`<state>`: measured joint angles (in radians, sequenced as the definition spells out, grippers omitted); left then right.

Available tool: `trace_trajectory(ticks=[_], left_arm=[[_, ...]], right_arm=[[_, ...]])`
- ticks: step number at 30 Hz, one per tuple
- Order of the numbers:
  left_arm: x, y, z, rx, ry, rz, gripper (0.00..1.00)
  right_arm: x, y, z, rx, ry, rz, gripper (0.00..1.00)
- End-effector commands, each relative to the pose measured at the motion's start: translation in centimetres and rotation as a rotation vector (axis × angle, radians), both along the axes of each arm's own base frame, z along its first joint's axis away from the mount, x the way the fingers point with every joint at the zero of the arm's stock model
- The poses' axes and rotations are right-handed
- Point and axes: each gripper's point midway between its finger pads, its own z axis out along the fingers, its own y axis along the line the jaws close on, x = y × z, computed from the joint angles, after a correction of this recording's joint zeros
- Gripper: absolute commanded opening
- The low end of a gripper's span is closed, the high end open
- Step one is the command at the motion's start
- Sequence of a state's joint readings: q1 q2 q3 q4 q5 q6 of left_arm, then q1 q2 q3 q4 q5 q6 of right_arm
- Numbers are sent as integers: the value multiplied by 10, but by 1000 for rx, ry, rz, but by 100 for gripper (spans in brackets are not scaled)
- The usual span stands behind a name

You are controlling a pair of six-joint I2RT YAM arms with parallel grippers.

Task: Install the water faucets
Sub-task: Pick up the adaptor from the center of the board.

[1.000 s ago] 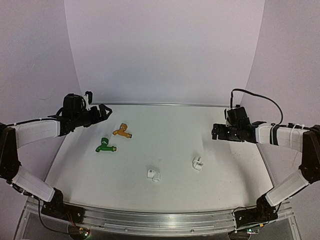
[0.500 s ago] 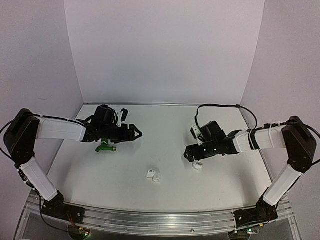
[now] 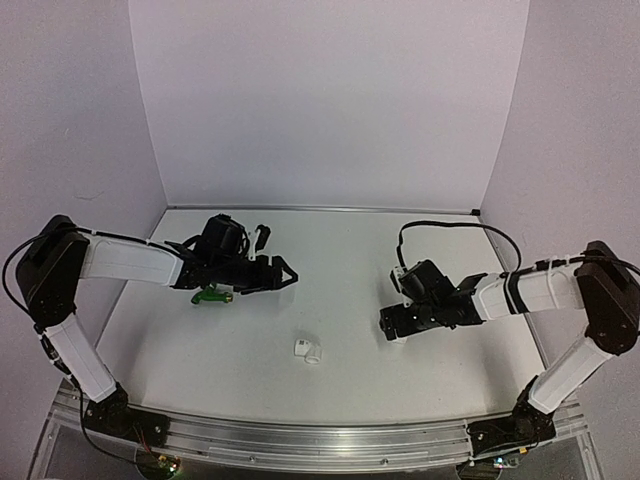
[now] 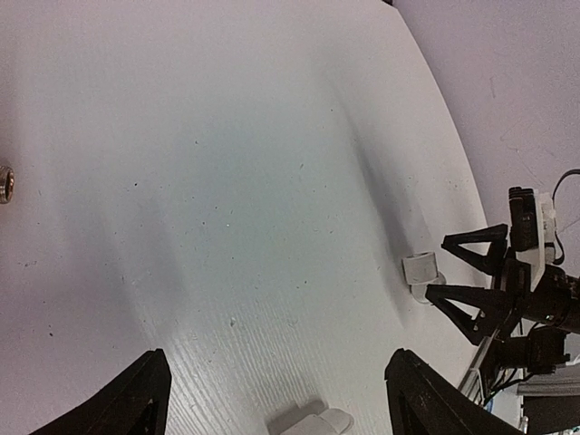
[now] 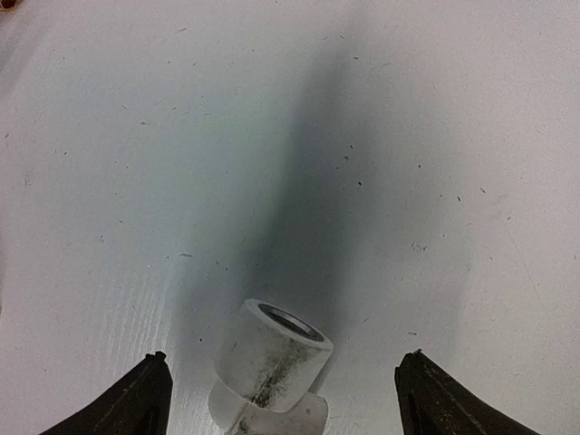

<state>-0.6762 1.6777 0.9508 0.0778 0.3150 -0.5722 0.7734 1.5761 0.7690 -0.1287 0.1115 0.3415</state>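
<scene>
Green faucet (image 3: pixel 212 295) lies flat on the table (image 3: pixel 190 370) at about 8 o'clock from the left gripper (image 4: pixel 276 376). It is half tucked under the left arm (image 3: pixel 130 262), with its long axis running roughly 9 to 3 and its brass end (image 3: pixel 229 297) toward 3. That gripper is spread wide and pinches nothing. In its wrist view the fingers frame bare table and, at the bottom edge, a white fitting, so the faucet sits behind the fingertips, not between them. I judge the tool would have to draw back toward 8 o'clock before it could close on it. Orange faucet does not show in the top view and is probably hidden beneath the left arm or gripper. A brass ring (image 4: pixel 4 184) at the 9 o'clock edge of the left wrist view may be one faucet's threaded end, but which one I cannot tell. The left arm is clearly the nearer to the faucets. The right gripper (image 5: pixel 283 358), well apart at about 3 o'clock across the table, is also spread. A white fitting (image 5: pixel 270 358) stands between its fingers, a little toward 9 o'clock of centre and touching neither, its open mouth tilted up toward 1 o'clock in that view. Closing there looks like the likeliest next move, and nothing blocks it. A second fitting (image 3: pixel 308 350) lies alone at about 5 o'clock from the left gripper, apart from both tools.
</scene>
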Motion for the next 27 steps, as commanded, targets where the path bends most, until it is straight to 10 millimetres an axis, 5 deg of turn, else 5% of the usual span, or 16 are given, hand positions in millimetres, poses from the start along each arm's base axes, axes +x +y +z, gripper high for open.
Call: trace_trajectory(ticks=[1,6,11,22,27], left_arm=[[10,-13,17,-30,-34,-8,85],[10,-15,17,-31,-33,-9,85],[8,-13,21,-40,-31,-2,85],[5,-15,31,-77,-13,0,85],[5,-17,37,-91,-19,-7,86]], right_arm=[[-8,2,3,21,-13,-32,84],[1,5,-1,21,-63,-29,74],[15,6,-2,-3,-137,-40,53],[18,12,-15,-23,-121,-4,53],[10,17,-11,-2,-120,62,33]])
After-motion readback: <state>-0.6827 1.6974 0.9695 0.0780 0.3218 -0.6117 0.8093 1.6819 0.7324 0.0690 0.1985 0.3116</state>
